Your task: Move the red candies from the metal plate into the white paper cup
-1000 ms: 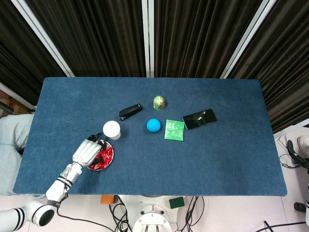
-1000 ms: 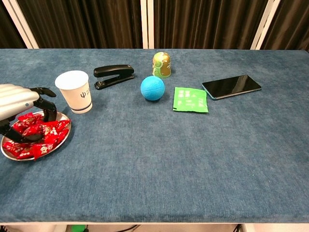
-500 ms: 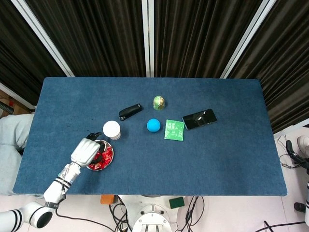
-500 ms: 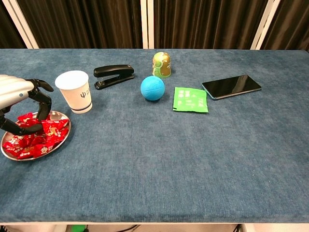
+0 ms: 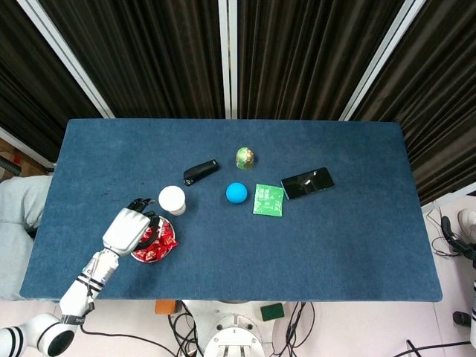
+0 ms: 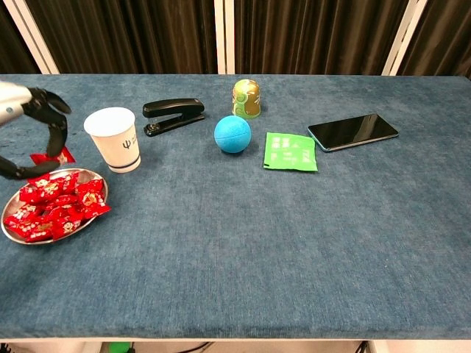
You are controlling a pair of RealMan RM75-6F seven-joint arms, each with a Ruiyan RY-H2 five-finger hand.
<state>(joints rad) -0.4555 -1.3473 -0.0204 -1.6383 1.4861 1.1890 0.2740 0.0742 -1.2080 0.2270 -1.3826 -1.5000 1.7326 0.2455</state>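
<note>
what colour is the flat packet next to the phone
Green with white print; the packet beside the phone shows best in the chest view.

Other stuff on the blue tablecloth (image 6: 243,243): black stapler (image 6: 174,115) toward the back, green-gold egg-shaped thing (image 6: 246,98) to its right, blue ball (image 6: 232,134) just in front of that. Then a green packet (image 6: 291,151) lying flat w/ a black phone (image 6: 353,131) near it — screen up, angled.

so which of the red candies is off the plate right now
The single red candy pinched in the left hand, lifted above the metal plate. The other red candies lie heaped on that plate.
</note>
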